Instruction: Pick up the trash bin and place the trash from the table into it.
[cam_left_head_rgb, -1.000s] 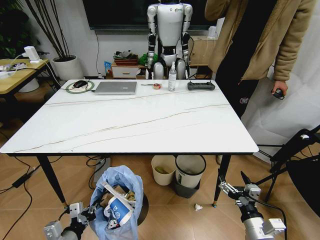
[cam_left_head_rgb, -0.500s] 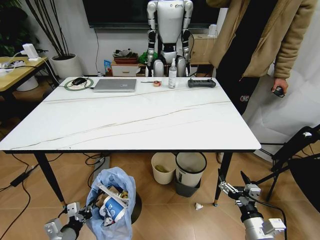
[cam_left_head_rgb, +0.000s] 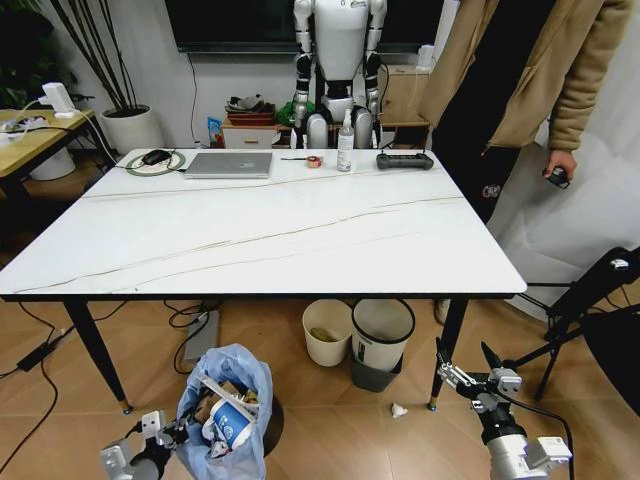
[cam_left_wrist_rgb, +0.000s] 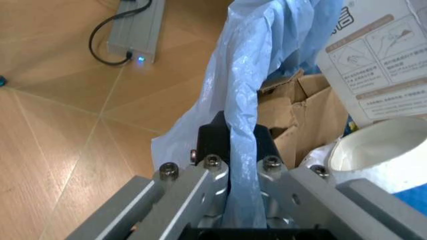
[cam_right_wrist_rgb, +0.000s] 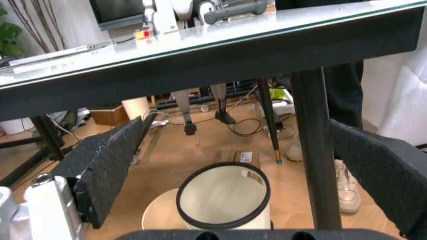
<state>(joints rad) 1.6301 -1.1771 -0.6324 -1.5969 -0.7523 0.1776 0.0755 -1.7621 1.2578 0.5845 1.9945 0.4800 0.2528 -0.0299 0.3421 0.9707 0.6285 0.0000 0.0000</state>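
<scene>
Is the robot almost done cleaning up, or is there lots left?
Nearly done, it seems. The trash, a blue paper cup and cardboard, already sits in the trash bin, which is still being lowered. The left gripper is shut on the bin's blue bag. The right gripper hangs open, low by the table leg. The table carries a laptop, bottle and small things at the back, no litter I can see.

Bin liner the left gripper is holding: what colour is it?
Light blue, crinkled plastic bin liner, clearest in the left wrist view, pinched by the left gripper.

Closed laptop, spray bottle, tape roll near far tabletop edge.
</scene>
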